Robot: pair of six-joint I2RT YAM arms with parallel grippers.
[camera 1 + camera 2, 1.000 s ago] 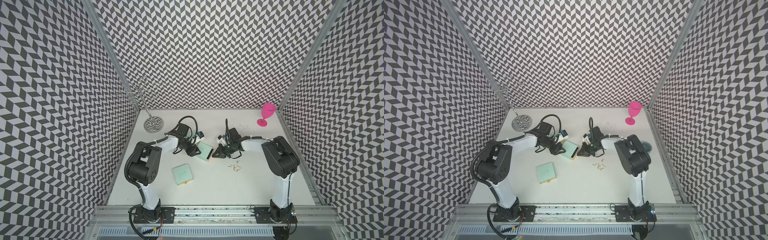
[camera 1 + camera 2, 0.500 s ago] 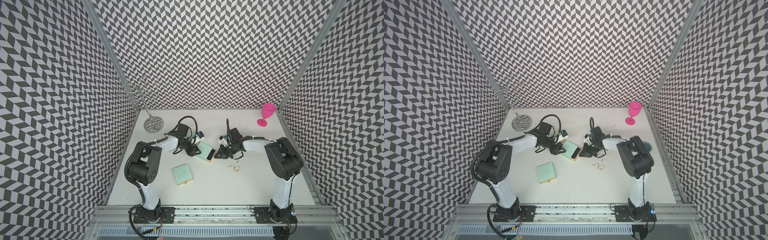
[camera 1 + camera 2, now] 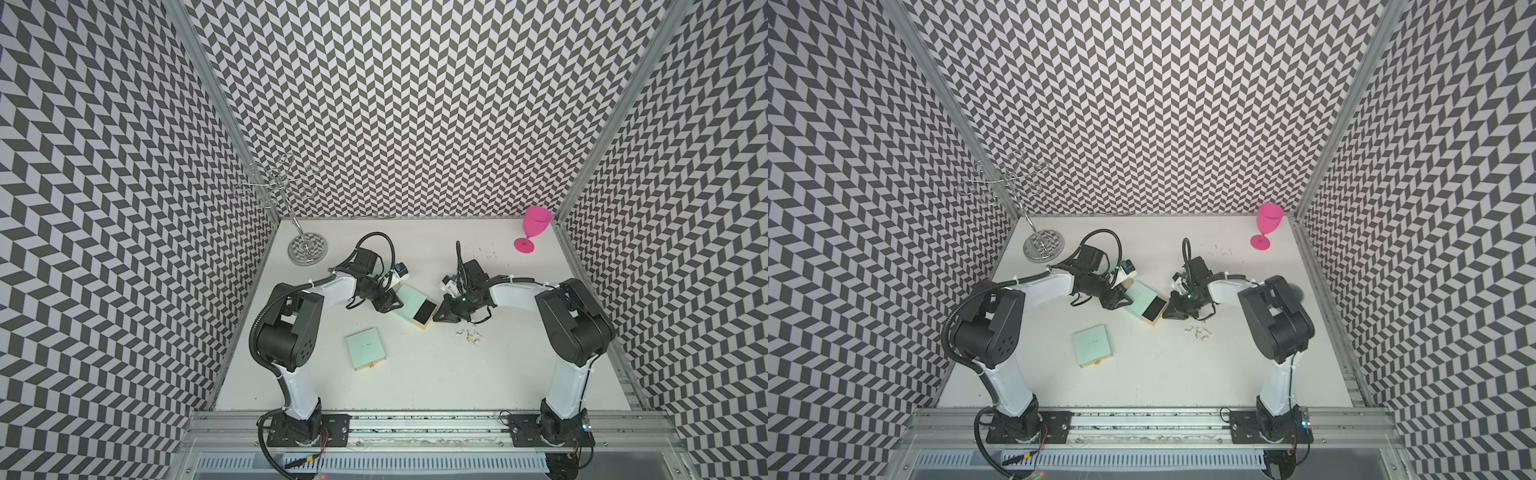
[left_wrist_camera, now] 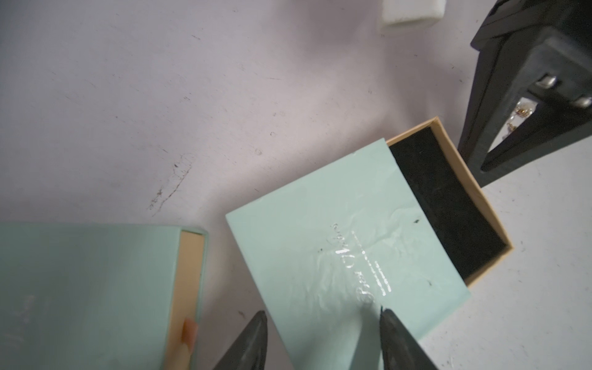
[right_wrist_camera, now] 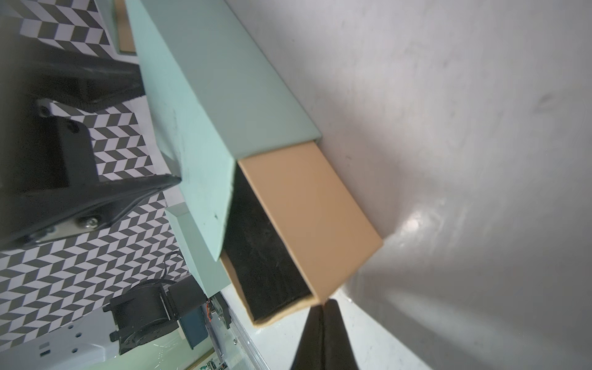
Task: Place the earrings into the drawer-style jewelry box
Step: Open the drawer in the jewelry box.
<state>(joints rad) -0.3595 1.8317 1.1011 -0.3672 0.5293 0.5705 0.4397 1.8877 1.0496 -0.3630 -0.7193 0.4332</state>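
Note:
A mint jewelry box (image 3: 409,300) (image 3: 1140,300) lies mid-table. My left gripper (image 3: 390,305) (image 4: 322,320) is shut on its sleeve, one finger on each side. Its tan drawer (image 3: 427,311) (image 4: 448,205) (image 5: 266,250) sticks partly out, and its black lining is bare. My right gripper (image 3: 437,319) (image 5: 323,307) is shut, with its tips at the drawer's front corner; no thing shows between them. The earrings (image 3: 471,336) (image 3: 1200,332) lie in a small cluster on the table just in front of that gripper.
A second mint box (image 3: 365,348) (image 4: 89,288) lies closed in front of the left arm. A pink goblet (image 3: 534,228) stands at the back right and a wire jewelry stand (image 3: 306,249) at the back left.
The drawer has slid further out of the sleeve, and more of its black lining now shows. The right gripper has drawn slightly right and forward. The left gripper stays on the box.

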